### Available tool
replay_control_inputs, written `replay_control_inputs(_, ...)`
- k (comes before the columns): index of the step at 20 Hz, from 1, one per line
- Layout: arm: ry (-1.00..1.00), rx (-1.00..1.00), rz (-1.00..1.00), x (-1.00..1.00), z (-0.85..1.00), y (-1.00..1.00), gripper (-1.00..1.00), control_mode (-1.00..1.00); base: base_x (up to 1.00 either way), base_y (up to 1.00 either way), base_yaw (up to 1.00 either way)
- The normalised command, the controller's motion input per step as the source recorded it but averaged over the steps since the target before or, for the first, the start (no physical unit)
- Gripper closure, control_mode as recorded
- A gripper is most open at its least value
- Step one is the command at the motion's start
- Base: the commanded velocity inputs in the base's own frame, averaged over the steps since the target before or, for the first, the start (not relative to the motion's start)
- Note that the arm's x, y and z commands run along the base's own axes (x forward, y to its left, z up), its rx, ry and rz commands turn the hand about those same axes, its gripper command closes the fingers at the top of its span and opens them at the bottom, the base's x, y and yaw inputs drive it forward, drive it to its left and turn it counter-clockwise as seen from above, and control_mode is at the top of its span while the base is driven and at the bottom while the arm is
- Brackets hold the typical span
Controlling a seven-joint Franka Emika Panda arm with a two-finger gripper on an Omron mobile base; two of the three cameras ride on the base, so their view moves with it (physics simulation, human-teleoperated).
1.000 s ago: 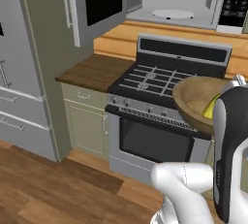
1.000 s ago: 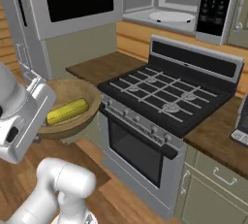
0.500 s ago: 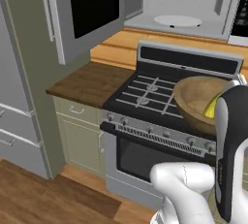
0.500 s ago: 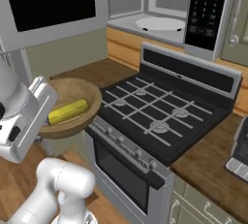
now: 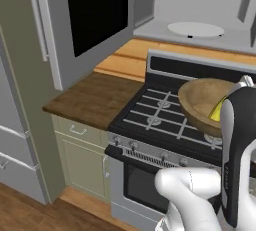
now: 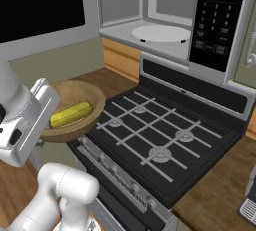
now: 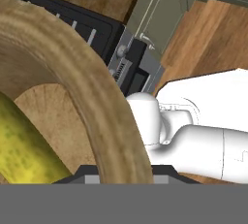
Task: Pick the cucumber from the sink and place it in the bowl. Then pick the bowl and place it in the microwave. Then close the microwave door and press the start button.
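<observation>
The light-brown wooden bowl (image 5: 200, 100) hangs in the air over the front left of the stove, and my gripper (image 7: 121, 172) is shut on its rim (image 7: 97, 97). The yellow-green cucumber (image 6: 71, 114) lies inside the bowl (image 6: 80, 95); it shows again as the cucumber (image 5: 217, 111) and the cucumber (image 7: 24, 145). The microwave (image 6: 150, 5) stands open above and behind the stove, with its round white turntable (image 6: 162, 33) bare. The microwave door (image 5: 95, 10) is swung out to the left, black window facing me. The sink is out of view.
A black gas stove (image 6: 160, 135) with grates lies below the bowl. A brown counter (image 5: 90, 97) over pale cabinets sits to the left of it, and a grey fridge (image 5: 15, 125) stands farther left. The microwave's control panel (image 6: 217, 15) is on its right.
The whole scene has shifted as the base drove: stove and microwave are closer and larger. The bowl with the cucumber stays in my grip.
</observation>
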Motion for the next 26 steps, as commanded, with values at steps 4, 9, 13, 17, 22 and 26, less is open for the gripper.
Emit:
replay_control_inputs(4,0.0,0.0,0.0,0.0,0.0,0.0,1.0,1.0,0.7,0.0,0.01)
replay_control_inputs(9,0.0,0.0,0.0,0.0,0.0,0.0,1.0,1.0,0.65,-0.05,0.03)
replay_control_inputs(13,0.0,0.0,0.0,0.0,0.0,0.0,1.0,1.0,0.41,-0.11,0.04)
replay_control_inputs(17,0.0,0.0,0.0,0.0,0.0,0.0,1.0,1.0,0.83,-0.18,0.04)
replay_control_inputs(22,0.0,0.0,0.0,0.0,0.0,0.0,1.0,1.0,0.69,-0.29,0.11)
replay_control_inputs(26,0.0,0.03,0.15,0.27,0.0,-0.17,1.0,-1.0,0.16,-0.07,0.05)
